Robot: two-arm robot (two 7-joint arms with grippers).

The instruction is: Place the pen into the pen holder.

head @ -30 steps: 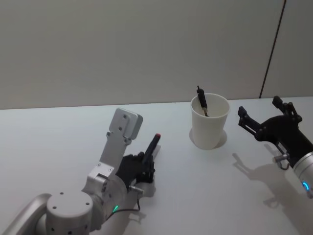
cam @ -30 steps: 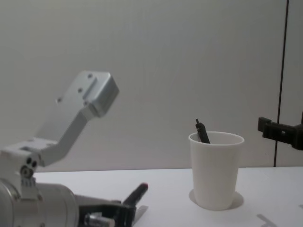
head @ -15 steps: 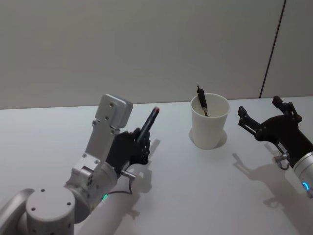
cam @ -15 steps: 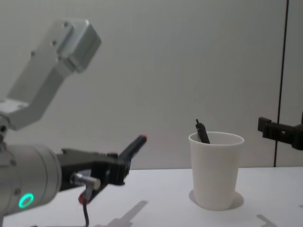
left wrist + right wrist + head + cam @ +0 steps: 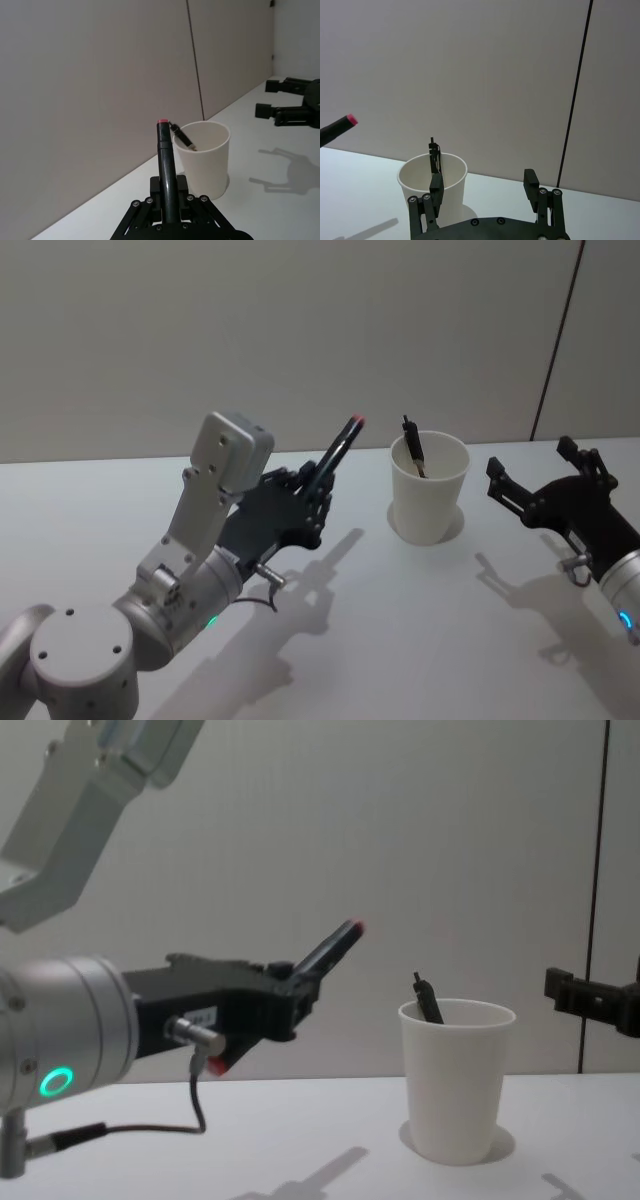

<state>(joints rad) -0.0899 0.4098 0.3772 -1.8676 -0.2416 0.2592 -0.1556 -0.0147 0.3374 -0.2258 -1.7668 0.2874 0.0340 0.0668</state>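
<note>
Above the worktop, left of the paper cup, clamping the left tool tight around the marker pen near the middle of its barrel, red end tilting cupward. Likely handling light, stiff, slick. Keeping the right tool parked rightward, spread wide, empty.

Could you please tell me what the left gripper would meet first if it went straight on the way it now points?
Probably the back wall, left of the pen holder: the left gripper, shut on the red-tipped pen, points past the holder in the left wrist view, though depth is unclear.
</note>
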